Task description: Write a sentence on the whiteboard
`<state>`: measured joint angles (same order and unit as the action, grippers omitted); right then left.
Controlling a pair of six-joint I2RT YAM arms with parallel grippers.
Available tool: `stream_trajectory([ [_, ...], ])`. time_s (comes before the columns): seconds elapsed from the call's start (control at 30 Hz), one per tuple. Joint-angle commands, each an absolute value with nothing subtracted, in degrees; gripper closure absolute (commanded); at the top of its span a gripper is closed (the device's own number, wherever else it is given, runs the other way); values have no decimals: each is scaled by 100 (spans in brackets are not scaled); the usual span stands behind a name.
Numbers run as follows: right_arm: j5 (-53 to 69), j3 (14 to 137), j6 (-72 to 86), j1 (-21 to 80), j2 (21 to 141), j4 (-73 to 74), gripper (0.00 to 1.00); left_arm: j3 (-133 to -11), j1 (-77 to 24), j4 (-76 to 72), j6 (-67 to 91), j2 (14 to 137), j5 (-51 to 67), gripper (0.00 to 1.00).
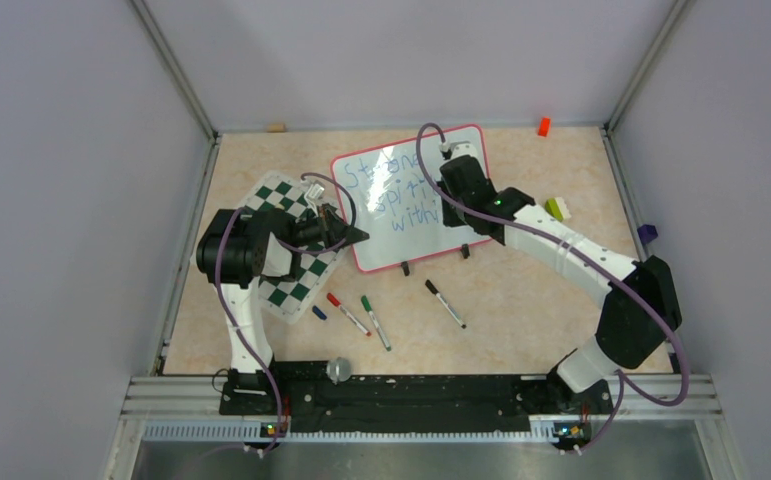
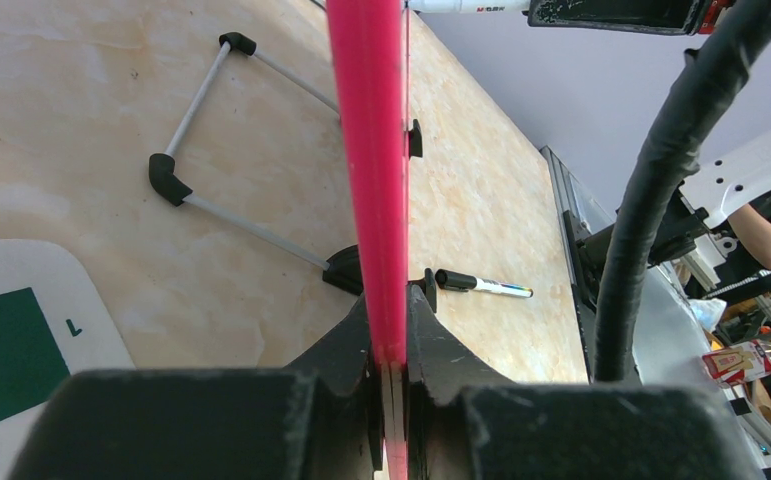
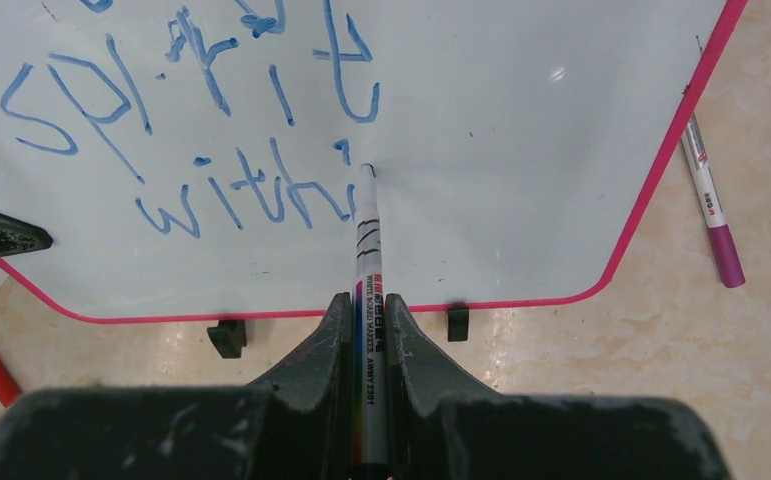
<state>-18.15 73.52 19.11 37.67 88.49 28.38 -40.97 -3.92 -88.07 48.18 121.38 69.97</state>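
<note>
Blue is the sentence [image 3: 241, 195] on the whiteboard [image 1: 426, 248]. The right end effector [image 3: 366, 310] clamps a marker [image 3: 366, 240], tip on the board; the left end effector [image 2: 389, 370] pinches the pink frame [image 2: 371, 150]

Light is bright and even, with soft, faint shadows in every view. A small glint marks the whiteboard [image 3: 521, 150] upper right; wrist-view foregrounds are blurred.

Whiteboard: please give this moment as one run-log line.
left jaws: shut on whiteboard edge | right jaws: shut on marker | tip: at sentence third line end
</note>
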Motion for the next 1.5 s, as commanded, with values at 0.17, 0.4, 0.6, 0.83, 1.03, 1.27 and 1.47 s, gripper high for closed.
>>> stream_trajectory([
  [0.17, -1687, 7116, 2044, 3727, 8752, 2717, 100, -4067, -214, -9281, 4412, 12081, 6561, 100],
  [0.4, -1808, 7424, 1953, 3725, 8869, 2768, 100, -4067, -214, -9281, 4412, 12081, 6561, 100],
  [0.6, -1858, 7738, 1873, 3727, 8995, 2793, 100, -4067, -214, -9281, 4412, 12081, 6561, 100],
  [0.83, -1888, 7896, 1827, 3676, 9072, 2810, 100, -4067, -214, -9281, 4412, 12081, 6561, 100],
  [1.03, -1999, 7923, 1801, 3585, 9073, 2846, 100, -4067, -214, -9281, 4412, 12081, 6561, 100],
  [1.27, -2071, 7869, 1825, 3499, 9056, 2913, 100, -4067, -214, -9281, 4412, 12081, 6561, 100],
  [1.47, -1957, 7801, 1884, 3498, 9046, 2926, 100, -4067, -214, -9281, 4412, 12081, 6561, 100],
])
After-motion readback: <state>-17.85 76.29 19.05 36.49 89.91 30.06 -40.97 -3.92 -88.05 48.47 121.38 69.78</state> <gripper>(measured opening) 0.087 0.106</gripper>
